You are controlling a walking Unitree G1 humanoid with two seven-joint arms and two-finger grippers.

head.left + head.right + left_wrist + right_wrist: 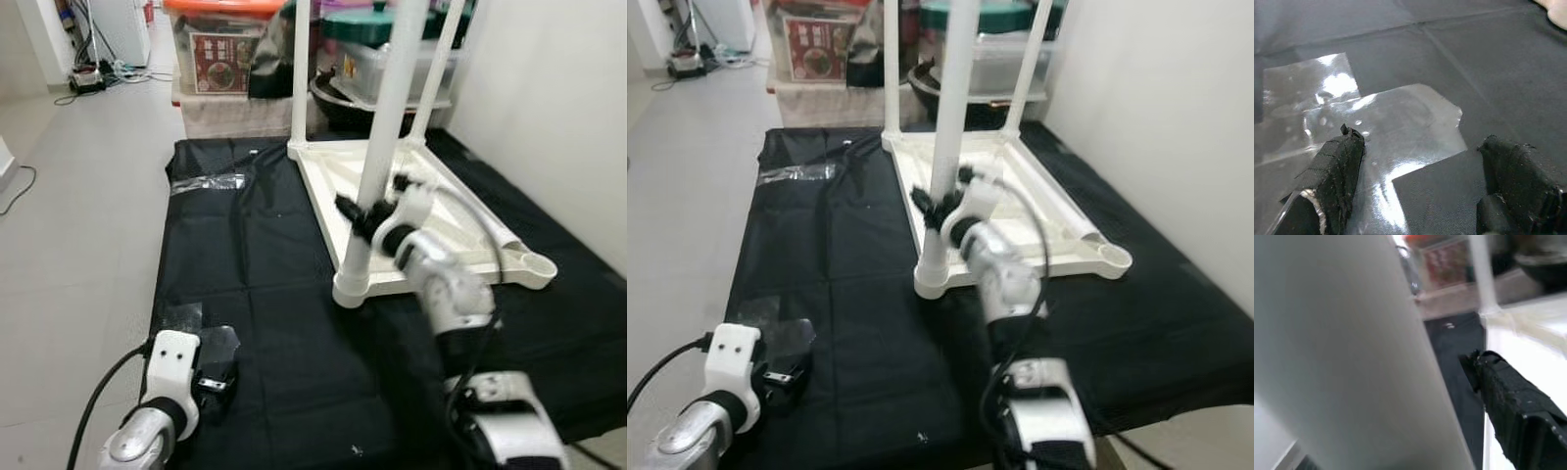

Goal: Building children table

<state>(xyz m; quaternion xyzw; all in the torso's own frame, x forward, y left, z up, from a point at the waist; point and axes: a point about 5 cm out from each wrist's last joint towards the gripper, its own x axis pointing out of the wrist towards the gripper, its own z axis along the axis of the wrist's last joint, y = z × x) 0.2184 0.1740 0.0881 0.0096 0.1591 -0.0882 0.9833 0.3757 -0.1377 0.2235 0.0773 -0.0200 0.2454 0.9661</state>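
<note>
I have the upturned white tabletop (411,211) lying on the black cloth (255,255), three legs standing in its corners. My right gripper (370,209) is open around the nearest leg (377,166), well above its socket. The near-right corner socket (534,262) looks empty, so one leg remains, I judge. My left gripper (1420,181) hangs spread over clear plastic wrap (1376,122), well clear of the tabletop.

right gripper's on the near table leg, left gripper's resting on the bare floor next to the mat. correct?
Not quite. The right gripper is at the near leg, but the left gripper rests on the black mat, over a clear plastic sheet, not on bare floor. The left wrist view shows it.
</note>
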